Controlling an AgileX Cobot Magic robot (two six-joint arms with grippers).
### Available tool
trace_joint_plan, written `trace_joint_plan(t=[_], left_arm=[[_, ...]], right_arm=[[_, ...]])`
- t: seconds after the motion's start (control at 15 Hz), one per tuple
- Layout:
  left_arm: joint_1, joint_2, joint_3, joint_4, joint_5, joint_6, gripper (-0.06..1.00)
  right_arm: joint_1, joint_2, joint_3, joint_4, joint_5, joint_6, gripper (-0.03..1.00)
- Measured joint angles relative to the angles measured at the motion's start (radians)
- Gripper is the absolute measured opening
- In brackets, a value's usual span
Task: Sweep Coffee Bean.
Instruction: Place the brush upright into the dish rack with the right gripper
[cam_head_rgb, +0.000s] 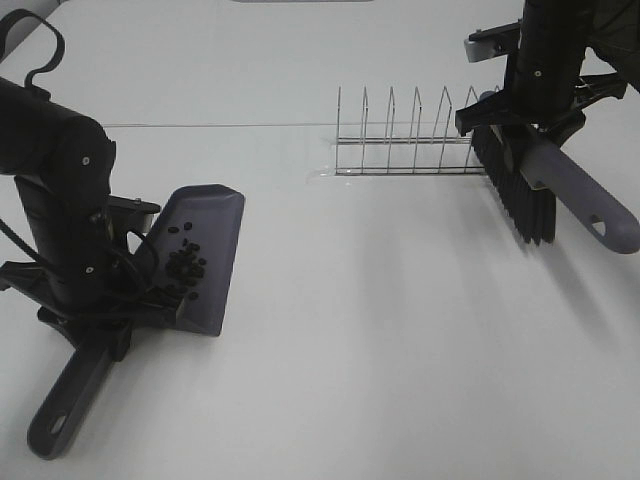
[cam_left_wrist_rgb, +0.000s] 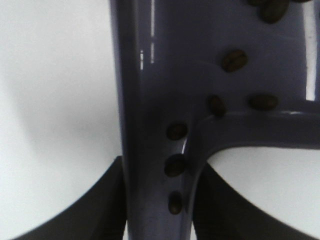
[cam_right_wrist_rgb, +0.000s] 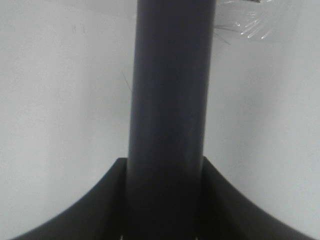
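A grey-purple dustpan (cam_head_rgb: 207, 245) lies on the white table at the left. A loose cluster of coffee beans (cam_head_rgb: 184, 267) lies inside it. My left gripper (cam_head_rgb: 108, 318) is shut on the dustpan's handle. The left wrist view shows the dustpan (cam_left_wrist_rgb: 150, 75) close up, with several beans (cam_left_wrist_rgb: 176, 165) near the handle's root. My right gripper (cam_head_rgb: 525, 125) is shut on the grey brush (cam_head_rgb: 585, 200) and holds it above the table at the far right, its black bristles (cam_head_rgb: 520, 200) hanging down. The right wrist view shows only the brush handle (cam_right_wrist_rgb: 170, 100).
A wire dish rack (cam_head_rgb: 405, 145) stands at the back, just left of the brush. The dustpan's long handle (cam_head_rgb: 65, 405) reaches toward the front left edge of the table (cam_head_rgb: 400, 350).
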Motion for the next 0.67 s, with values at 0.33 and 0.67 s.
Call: trace_joint_plan(t=[0.33,0.67], left_arm=[[0.000,0.000,0.000,0.000,0.001,0.001,0.35],[0.000,0.000,0.000,0.000,0.000,0.001,0.35]], right_arm=[[-0.036,0.039,-0.088,0.023,0.010,-0.031,0.38],[-0.076,0.095,-0.175,0.096,0.017,-0.099,0.38]])
